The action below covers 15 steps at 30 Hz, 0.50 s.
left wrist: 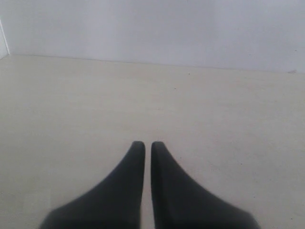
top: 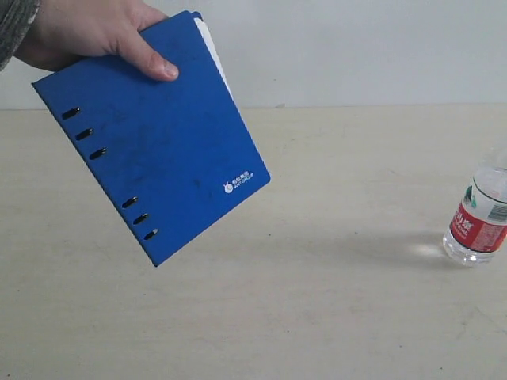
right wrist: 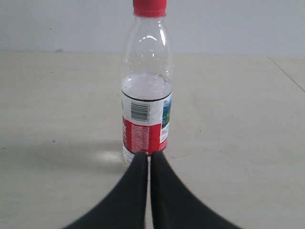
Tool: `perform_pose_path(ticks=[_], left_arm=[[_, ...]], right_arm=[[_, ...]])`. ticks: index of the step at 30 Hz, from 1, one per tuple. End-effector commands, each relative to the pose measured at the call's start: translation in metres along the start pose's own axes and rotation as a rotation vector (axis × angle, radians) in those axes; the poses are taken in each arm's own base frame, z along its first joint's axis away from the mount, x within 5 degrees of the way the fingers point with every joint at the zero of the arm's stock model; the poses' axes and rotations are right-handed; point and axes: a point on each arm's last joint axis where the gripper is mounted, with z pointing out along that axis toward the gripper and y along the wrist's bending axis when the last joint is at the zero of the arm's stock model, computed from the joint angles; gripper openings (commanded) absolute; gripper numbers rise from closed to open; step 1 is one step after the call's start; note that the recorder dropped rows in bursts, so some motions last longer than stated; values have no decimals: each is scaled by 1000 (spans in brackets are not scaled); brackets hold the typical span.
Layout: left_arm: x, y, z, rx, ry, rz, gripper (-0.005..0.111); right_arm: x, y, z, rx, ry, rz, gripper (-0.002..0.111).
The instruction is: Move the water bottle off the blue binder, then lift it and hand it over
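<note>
The water bottle stands upright on the pale table at the right edge of the exterior view, red cap on and roughly half full, well apart from the blue binder, which a person's hand holds tilted in the air at upper left. The right gripper sits just before the bottle's base, jaws drawn together to a thin slit and gripping nothing. The left gripper is likewise closed to a slit, empty, over bare tabletop.
</note>
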Motion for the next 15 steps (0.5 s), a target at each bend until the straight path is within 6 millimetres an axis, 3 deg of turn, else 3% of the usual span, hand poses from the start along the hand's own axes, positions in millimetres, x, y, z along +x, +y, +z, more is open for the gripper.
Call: perform_pose_path(ticks=[1, 15], left_arm=[[0, 0, 0, 5, -7, 0, 4], [0, 0, 0, 5, -7, 0, 4]], right_arm=[[-1, 0, 0, -1, -13, 9, 0], [-1, 0, 0, -1, -17, 11, 0]])
